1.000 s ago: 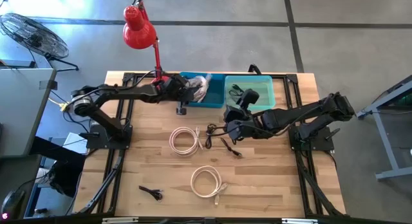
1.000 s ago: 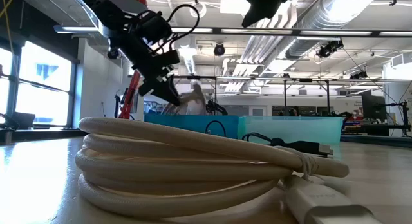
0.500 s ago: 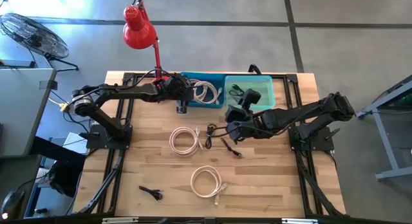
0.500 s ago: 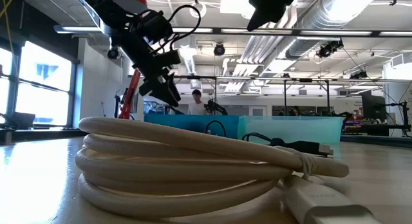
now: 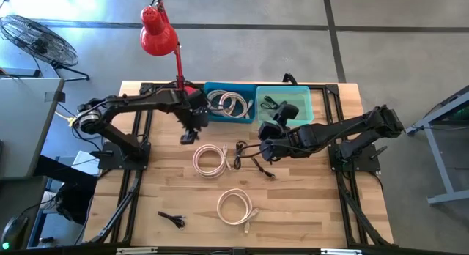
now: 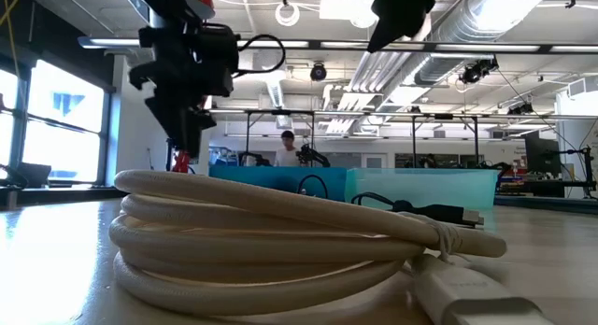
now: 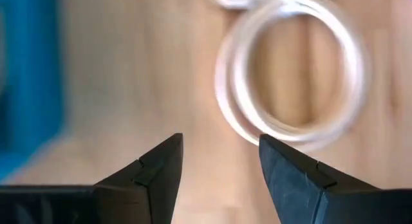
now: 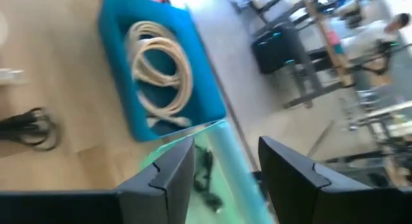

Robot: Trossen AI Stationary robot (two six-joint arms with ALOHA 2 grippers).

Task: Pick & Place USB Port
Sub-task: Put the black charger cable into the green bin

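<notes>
My left gripper [image 5: 188, 137] points down, open and empty, above bare wood just in front of the blue bin [image 5: 249, 112]. A white coiled cable [image 5: 227, 103] lies in that bin. A second white coil [image 5: 211, 159] lies flat on the table to the gripper's right [image 7: 293, 69]. A third coil [image 5: 236, 206] lies nearer the front edge. My right gripper [image 5: 260, 149] hovers open and empty [image 8: 225, 147] in front of the green bin [image 5: 300, 94], above a black cable [image 5: 258, 165] on the wood.
The green bin holds black cables [image 5: 275, 105]. A small black cable [image 5: 172, 219] lies at the near left. A red desk lamp [image 5: 157, 31] stands at the far left edge. In the low view the nearest white coil [image 6: 280, 241] fills the foreground.
My left gripper has opened and let go of the white coil, which dropped from above the blue bin and now lies flat inside it. The gripper then went toward the table's near edge and a little left, and tipped to point down.
</notes>
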